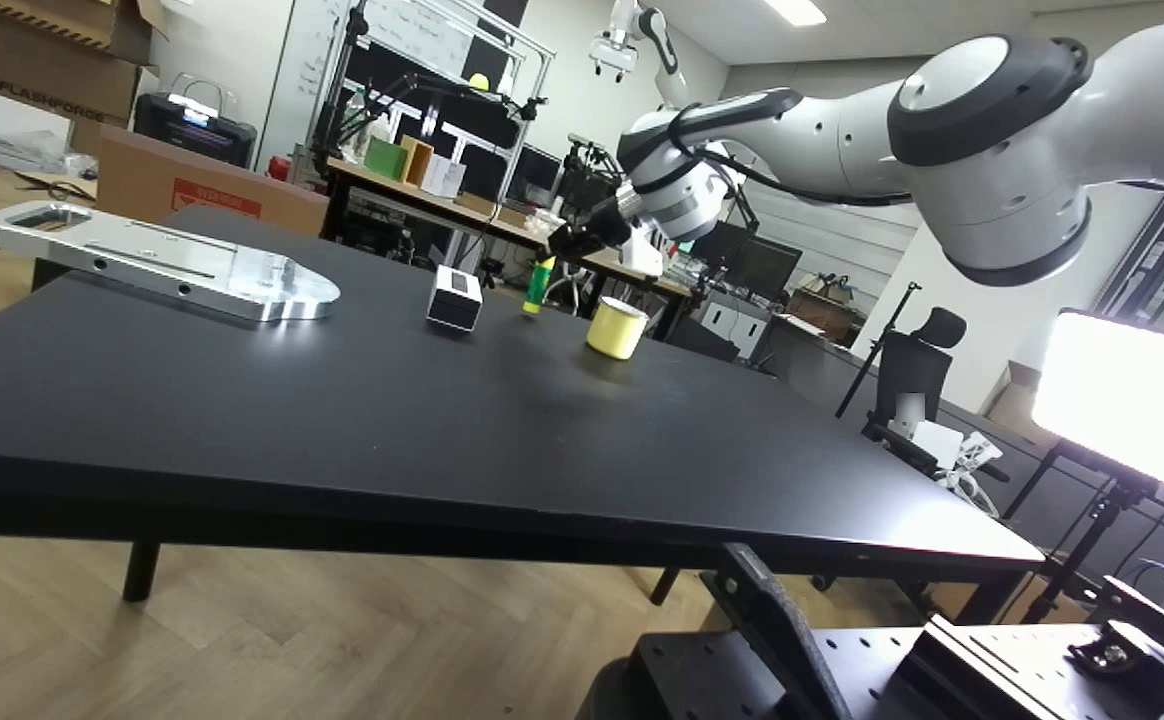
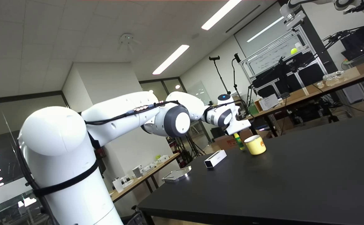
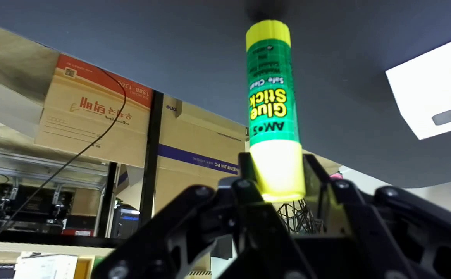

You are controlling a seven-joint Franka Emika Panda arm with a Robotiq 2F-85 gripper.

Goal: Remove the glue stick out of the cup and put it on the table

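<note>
Hand [image 3: 278,159]: is grasping the glue stick [image 3: 271,89] by one yellow end
Glue stick: is pointing down below the hand, between white box [image 2: 217,157], left, and yellow cup [image 2: 255,146], right
Counter [image 1: 392,430]: is lying beneath; contact unclear

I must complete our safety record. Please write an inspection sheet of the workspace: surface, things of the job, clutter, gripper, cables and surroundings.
Surface: black rectangular table; glare at one corner.
Job's things: green cylindrical glue stick, outside the yellow cylindrical cup; table contact unclear.
Clutter: white oblong box; silver metal plate, slotted end apparently overhanging the edge.
Gripper: black two-finger gripper, closed on the glue stick's end.
Cables: black cable along the white robot arm.
Surroundings: brown cardboard box, red-labelled; glowing white rectangular lamp.
</note>
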